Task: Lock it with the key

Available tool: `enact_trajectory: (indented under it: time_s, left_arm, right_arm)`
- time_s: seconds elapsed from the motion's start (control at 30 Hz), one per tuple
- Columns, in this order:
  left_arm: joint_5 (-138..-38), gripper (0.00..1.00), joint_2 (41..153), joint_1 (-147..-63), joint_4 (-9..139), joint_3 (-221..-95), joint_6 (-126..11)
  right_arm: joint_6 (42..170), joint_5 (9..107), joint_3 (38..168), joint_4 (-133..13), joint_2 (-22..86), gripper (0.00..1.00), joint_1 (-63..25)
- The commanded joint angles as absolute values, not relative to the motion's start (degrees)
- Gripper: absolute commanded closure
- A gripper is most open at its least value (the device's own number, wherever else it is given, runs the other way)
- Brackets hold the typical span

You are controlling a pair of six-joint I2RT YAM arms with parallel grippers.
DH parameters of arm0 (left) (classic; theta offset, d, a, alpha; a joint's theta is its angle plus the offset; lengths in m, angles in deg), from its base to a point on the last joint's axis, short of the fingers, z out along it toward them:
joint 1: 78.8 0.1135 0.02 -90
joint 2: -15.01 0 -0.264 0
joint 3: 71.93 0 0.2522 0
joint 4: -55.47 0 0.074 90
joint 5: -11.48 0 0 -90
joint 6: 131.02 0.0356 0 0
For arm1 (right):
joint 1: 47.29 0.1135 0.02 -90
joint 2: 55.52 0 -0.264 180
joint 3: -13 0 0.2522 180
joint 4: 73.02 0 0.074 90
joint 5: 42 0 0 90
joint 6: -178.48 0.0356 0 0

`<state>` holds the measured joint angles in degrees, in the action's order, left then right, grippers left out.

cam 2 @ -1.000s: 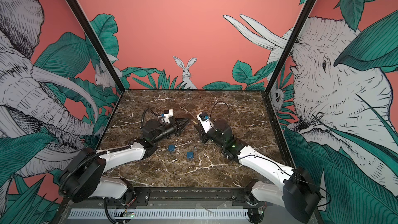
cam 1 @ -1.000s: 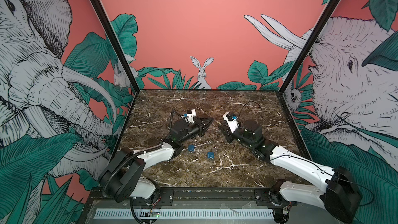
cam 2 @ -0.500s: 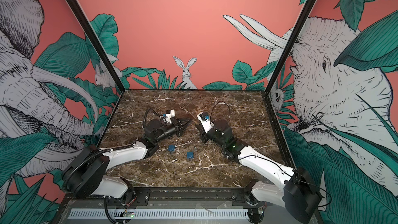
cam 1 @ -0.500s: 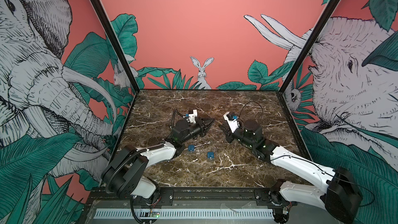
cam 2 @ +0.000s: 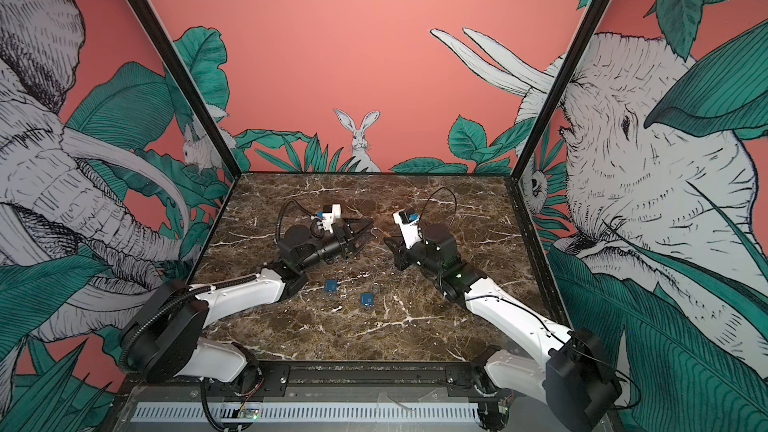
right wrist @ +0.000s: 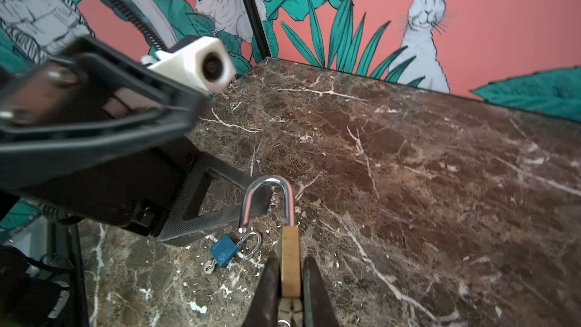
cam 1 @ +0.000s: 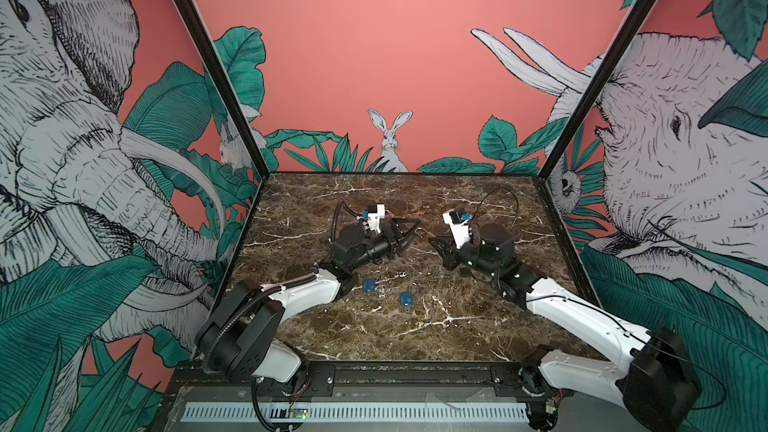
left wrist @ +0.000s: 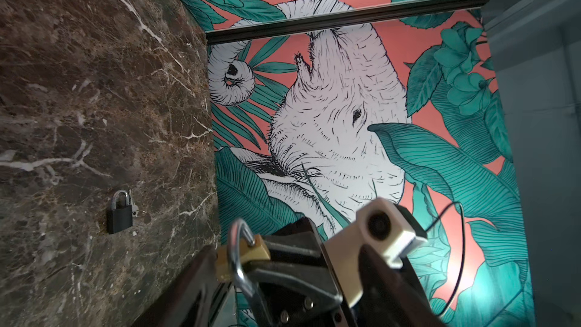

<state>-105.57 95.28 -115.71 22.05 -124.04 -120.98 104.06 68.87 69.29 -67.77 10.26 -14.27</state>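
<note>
A brass padlock (right wrist: pixel 290 246) is clamped between my right gripper (right wrist: pixel 290 265), which is shut on its body. Its silver shackle (right wrist: pixel 267 196) stands open and points away from the gripper. A silver key (right wrist: pixel 287 309) sticks out of the lock's underside, between the fingers. My left gripper (cam 1: pixel 409 231) hovers right in front of it with its jaws spread wide and nothing held. One of its fingers (right wrist: pixel 217 212) lies just beside the shackle. In the left wrist view the brass padlock (left wrist: pixel 248 251) sits between my open left fingers (left wrist: pixel 195 287). In both top views the two grippers meet over mid table.
Two blue padlocks (cam 1: pixel 368 286) (cam 1: pixel 406 299) lie on the marble table (cam 1: pixel 457 338), nearer the front. One blue padlock (right wrist: pixel 224 250) has an open shackle and a key in it. A black padlock (left wrist: pixel 120 215) lies farther off. Painted walls close in three sides.
My left gripper was shut and now stands wide open beside the shackle. My right gripper has tightened on the brass padlock. Neither arm has shifted much.
</note>
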Motion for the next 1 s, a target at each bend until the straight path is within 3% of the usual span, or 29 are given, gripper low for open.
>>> enact_trajectory:
  time_s: [0.0,0.17,0.3,0.4,0.8,0.97]
  left_arm:
    - [-107.8,0.03,88.7,-113.6,33.9,-125.5,-105.3]
    - [-108.8,0.07,84.3,-112.6,43.1,-126.8,-90.8]
    - [-112.4,0.17,83.4,-112.5,39.4,-126.0,-91.0]
    - [-117.6,0.23,84.2,-112.6,38.3,-126.6,-92.8]
    - [-122.4,0.44,86.7,-112.6,38.7,-126.9,-94.5]
    - [-123.5,0.47,87.7,-112.9,38.9,-127.3,-95.0]
  right_arm:
    - [108.9,81.6,73.1,-63.5,9.4,1.0,-16.0]
    - [111.1,93.9,71.9,-61.4,8.6,1.0,-18.5]
    - [112.9,98.1,69.3,-63.5,6.8,1.0,-19.5]
    - [113.6,98.6,67.2,-66.5,5.2,1.0,-19.5]
    - [114.2,95.2,65.4,-71.1,3.5,1.0,-19.5]
    - [112.5,91.1,65.1,-70.8,1.3,1.0,-19.5]
